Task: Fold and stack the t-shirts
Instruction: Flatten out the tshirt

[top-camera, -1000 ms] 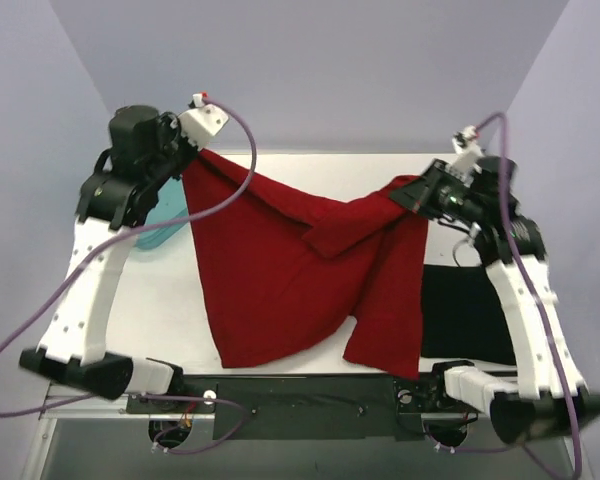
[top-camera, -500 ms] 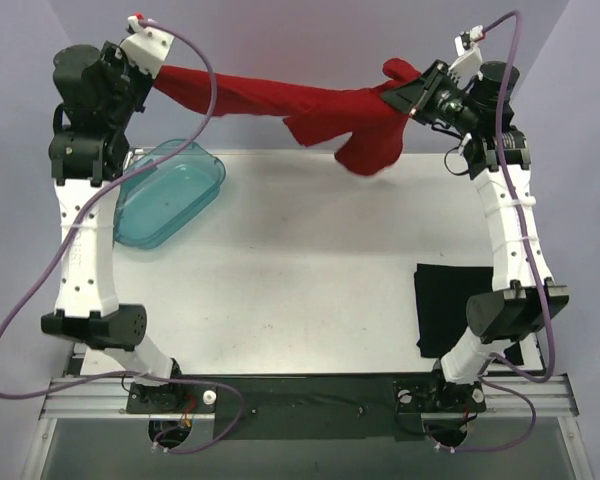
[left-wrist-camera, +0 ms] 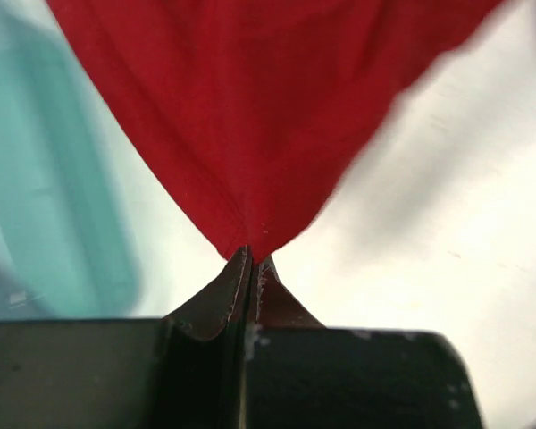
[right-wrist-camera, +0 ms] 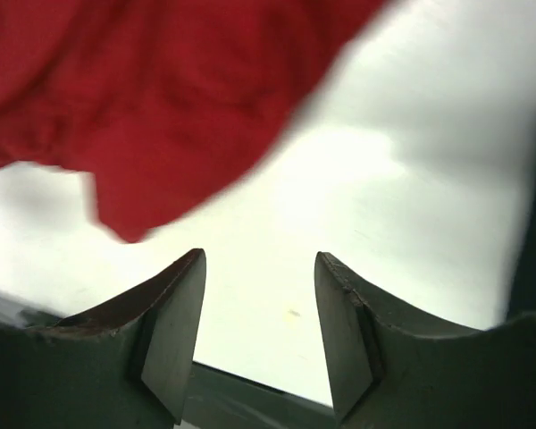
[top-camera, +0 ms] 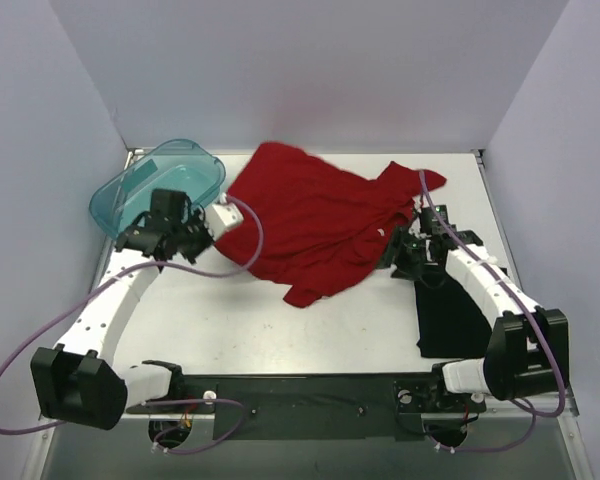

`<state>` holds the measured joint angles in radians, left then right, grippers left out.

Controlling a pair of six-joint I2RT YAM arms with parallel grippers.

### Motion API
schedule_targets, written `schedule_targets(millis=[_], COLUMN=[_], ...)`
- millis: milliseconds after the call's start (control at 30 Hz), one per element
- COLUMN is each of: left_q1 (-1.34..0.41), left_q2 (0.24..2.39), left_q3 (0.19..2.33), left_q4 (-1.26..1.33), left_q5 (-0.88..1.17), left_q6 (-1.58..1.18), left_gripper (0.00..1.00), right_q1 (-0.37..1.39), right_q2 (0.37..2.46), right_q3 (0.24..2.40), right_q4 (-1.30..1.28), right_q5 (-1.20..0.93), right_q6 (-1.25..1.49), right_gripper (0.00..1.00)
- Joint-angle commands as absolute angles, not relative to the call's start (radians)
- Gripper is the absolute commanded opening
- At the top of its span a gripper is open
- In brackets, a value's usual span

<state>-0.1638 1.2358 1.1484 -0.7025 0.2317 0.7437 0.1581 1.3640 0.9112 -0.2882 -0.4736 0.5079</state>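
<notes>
Cloth layout, top external view: you see the red t-shirt [top-camera: 310, 225] lying rumpled and unfolded on the table [top-camera: 280, 330], across the middle of its far half. One sleeve points toward the far right. A lower corner of the shirt reaches toward the table's centre. The black t-shirt [top-camera: 458, 318] lies flat at the near right edge, apart from the red one and partly covered by the right arm. The teal tub [top-camera: 150, 185] sits at the far left corner, just beside the red t-shirt's left edge. The left gripper [top-camera: 232, 218] meets that left edge, well above the table. The right gripper [top-camera: 402, 248] sits just beside the red t-shirt's right edge, between it and the black t-shirt.

Left wrist view: note that the left gripper [left-wrist-camera: 250, 261] is clenched, its jaws pressed together on a pinched point of the red t-shirt [left-wrist-camera: 241, 107]. The cloth fans out from that point. The teal tub [left-wrist-camera: 62, 188] shows blurred on the left, and bare table [left-wrist-camera: 447, 232] on the right.

Right wrist view: note that the right gripper [right-wrist-camera: 259, 268] is released, with its jaws spread wide and only white table [right-wrist-camera: 339, 179] between them. The red t-shirt [right-wrist-camera: 152, 89] fills the upper left, clear of both fingers [right-wrist-camera: 174, 304]. A dark strip runs along the right edge; you cannot tell from this view what it is.
</notes>
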Motion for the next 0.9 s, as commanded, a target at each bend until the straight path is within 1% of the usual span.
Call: schedule_targets(millis=[0, 100, 167, 267, 333, 433, 533, 600, 700, 800, 867], left_q1=[-0.259, -0.259, -0.256, -0.245, -0.244, -0.244, -0.242, -0.239, -0.232, -0.222, -0.212], left_q2=[1.111, 1.082, 1.072, 1.055, 1.046, 1.039, 1.038, 1.039, 1.039, 1.035, 1.035], left_q3=[1.003, 0.934, 0.931, 0.934, 0.937, 0.937, 0.933, 0.937, 0.942, 0.943, 0.948], left_q4=[-0.782, -0.788, -0.784, -0.779, -0.787, -0.788, -0.778, -0.772, -0.758, -0.75, -0.749], left_q5=[0.31, 0.292, 0.258, 0.261, 0.273, 0.268, 0.261, 0.255, 0.241, 0.226, 0.218], left_q6=[0.739, 0.709, 0.689, 0.67, 0.66, 0.653, 0.646, 0.638, 0.632, 0.63, 0.63], left_gripper=[0.0, 0.0, 0.0, 0.0, 0.0, 0.0, 0.0, 0.0, 0.0, 0.0, 0.0], right_q1=[0.098, 0.133, 0.193, 0.299, 0.334, 0.342, 0.365, 0.385, 0.384, 0.385, 0.385], right_q2=[1.204, 1.117, 1.097, 1.121, 1.186, 1.334, 1.461, 1.564, 1.737, 1.856, 1.891], right_q3=[0.85, 0.851, 0.868, 0.905, 0.945, 1.041, 1.126, 1.201, 1.311, 1.368, 1.388], right_q4=[-0.506, -0.537, -0.546, -0.529, -0.526, -0.523, -0.472, -0.489, -0.55, -0.603, -0.632], right_q5=[-0.134, -0.039, 0.024, 0.078, 0.106, 0.077, -0.039, -0.051, -0.014, 0.064, 0.075], right_q6=[0.468, 0.457, 0.483, 0.506, 0.508, 0.476, 0.329, 0.278, 0.244, 0.227, 0.219], right_gripper=[0.49, 0.5, 0.51, 0.56, 0.59, 0.6, 0.6, 0.61, 0.61, 0.6, 0.58])
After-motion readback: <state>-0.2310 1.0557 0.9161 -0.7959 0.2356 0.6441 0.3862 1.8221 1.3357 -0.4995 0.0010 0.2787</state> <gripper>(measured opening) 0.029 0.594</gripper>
